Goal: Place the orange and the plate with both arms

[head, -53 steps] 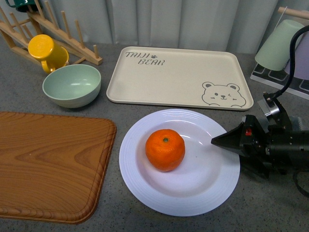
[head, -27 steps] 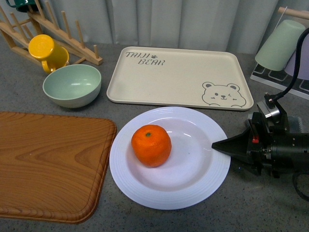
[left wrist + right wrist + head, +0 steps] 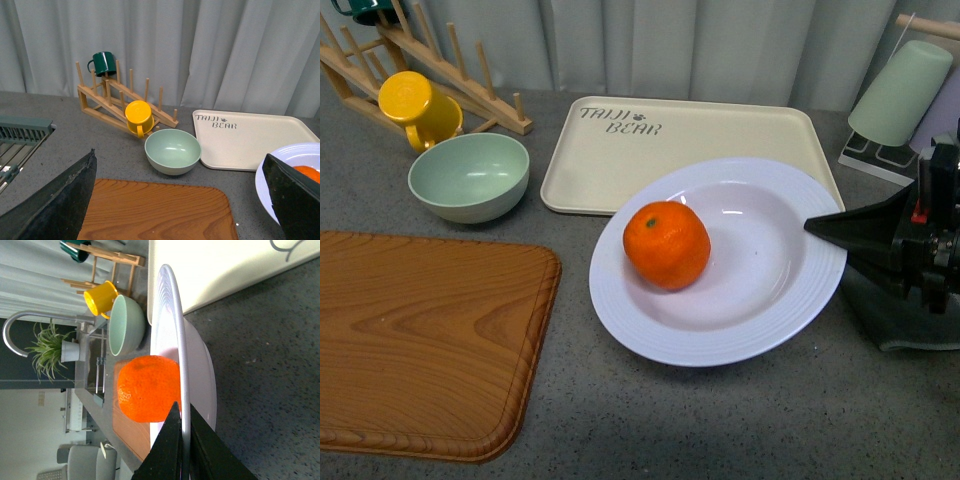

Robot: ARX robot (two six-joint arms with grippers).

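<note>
Counter [image 3: 740, 430]: grey, speckled, and it carries everything below.

Board [image 3: 420, 340]: wooden, lies flat at the robot's near left.

Tray [image 3: 620, 165]: beige, lies flat at far centre. Its near right part is covered by the plate in the front view.

Plate [image 3: 720, 335]: white with a ribbed rim, sits right of centre and overlaps the tray's near edge. There is a shadow under its near side and it looks raised off the counter. Whether it touches the tray: cannot tell.

Rack [image 3: 440, 70]: wooden, at far left.

Right gripper [image 3: 812, 226]: comes in from the right and pinches the plate's right rim. In the right wrist view the rim runs edge-on between the two jaw tips [image 3: 182, 407], one jaw on each face.

Left gripper [image 3: 179, 156]: jaws spread wide with nothing between them, seen only in the left wrist view. It hangs above the board.

Bowl [image 3: 468, 177]: pale green, upright, between the rack and the board, just left of the tray.

Orange [image 3: 667, 245]: sits in the plate's well, left of its centre, well apart from the jaw tips.

Mug [image 3: 415, 108]: yellow, on its side against the rack.
</note>
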